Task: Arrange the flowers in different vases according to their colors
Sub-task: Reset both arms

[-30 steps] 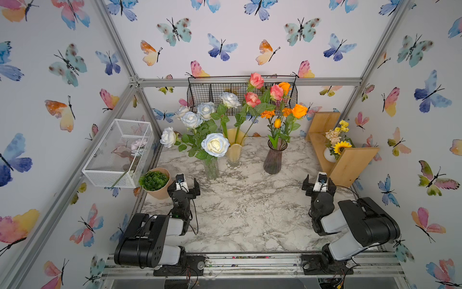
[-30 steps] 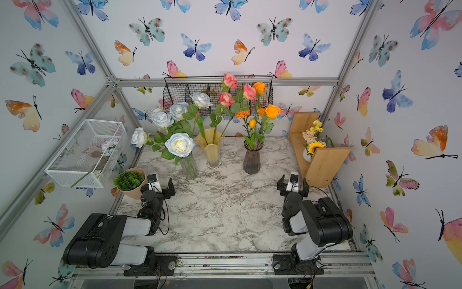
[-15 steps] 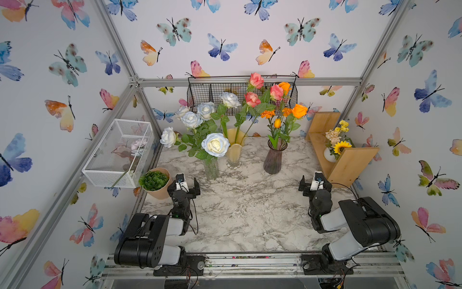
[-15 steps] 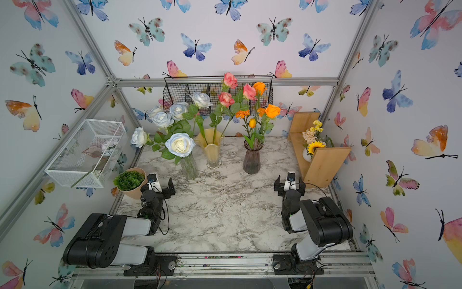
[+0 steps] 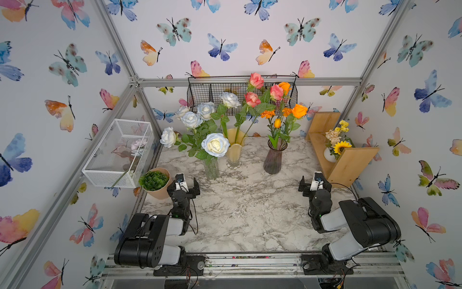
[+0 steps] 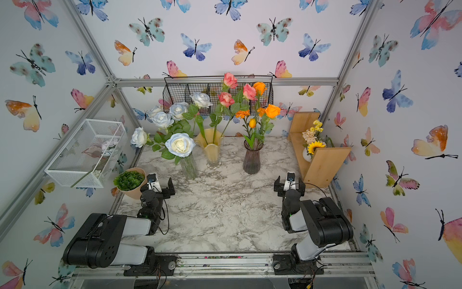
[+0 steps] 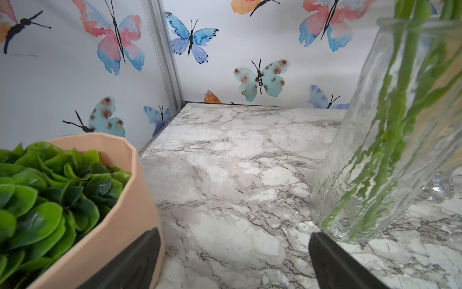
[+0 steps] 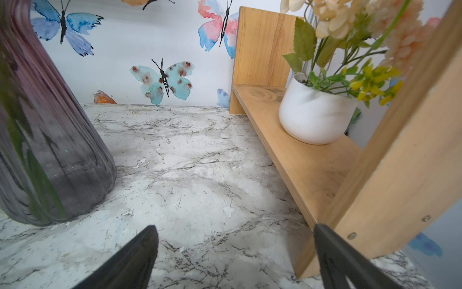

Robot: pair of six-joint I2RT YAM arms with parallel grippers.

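Note:
Three vases stand in a row at the back of the marble table [image 5: 250,212]. The clear glass vase [image 5: 211,168] holds white-blue roses [image 5: 215,144]. The yellow vase [image 5: 234,153] holds pink roses [image 5: 252,98]. The purple vase [image 5: 273,160] holds orange flowers [image 5: 299,110]. My left gripper [image 5: 184,186] rests low between the tan pot and the clear vase [image 7: 390,140], open and empty [image 7: 233,232]. My right gripper [image 5: 314,186] sits low between the purple vase [image 8: 45,140] and the wooden shelf, open and empty [image 8: 235,226].
A tan pot [image 5: 160,191] with a green succulent sits beside the left gripper. A wooden shelf [image 5: 350,162] with a small white vase [image 8: 312,117] stands at the right. A white wire basket [image 5: 117,152] hangs on the left wall, a black one [image 5: 212,92] on the back wall.
The right gripper has come down and slightly left, settling low over the table. The left arm and the flowers have not moved.

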